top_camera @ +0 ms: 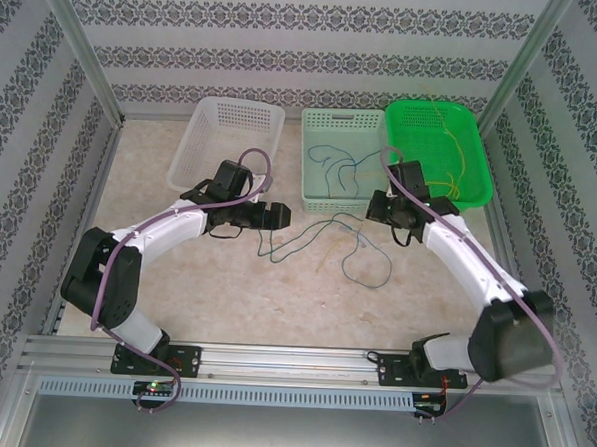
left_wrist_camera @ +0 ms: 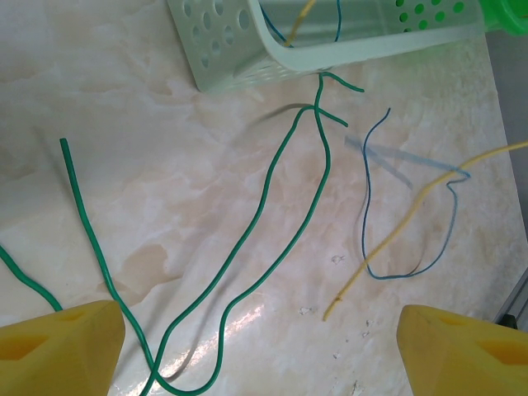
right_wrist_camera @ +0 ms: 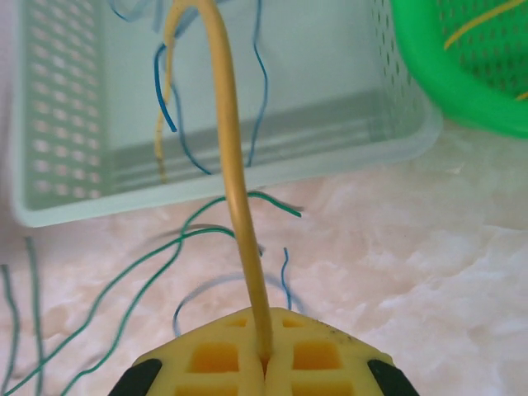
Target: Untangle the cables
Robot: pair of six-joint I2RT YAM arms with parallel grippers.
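Top external view: three baskets stand in a row at the far side, a white basket (top_camera: 229,140) on the left, a pale teal basket (top_camera: 332,190) in the middle and a green basket (top_camera: 471,187) on the right. Loose cables (top_camera: 322,247) sprawl on the table (top_camera: 224,300) between the two grippers. The left gripper (top_camera: 277,216) is just left of them and the right gripper (top_camera: 372,209) is at their right end, by the teal basket's near wall. More blue strands lie in the teal basket and yellow ones in the green. The tabletop is beige marble pattern, and patterned wallpaper (top_camera: 289,23) lines the walls.

Left wrist view: the left gripper (left_wrist_camera: 260,355) is spread wide and holds nothing. Green cables (left_wrist_camera: 268,186) cross and loop on the table between its yellow pads (left_wrist_camera: 62,346); how many I cannot tell. One blue cable (left_wrist_camera: 367,214) and one yellow cable (left_wrist_camera: 396,239) lie farther right.

Right wrist view: the right gripper (right_wrist_camera: 264,363) is clenched on the yellow cable (right_wrist_camera: 235,190), which arches up toward the teal basket (right_wrist_camera: 58,124). Green strands (right_wrist_camera: 148,272) lie on the table to its left.
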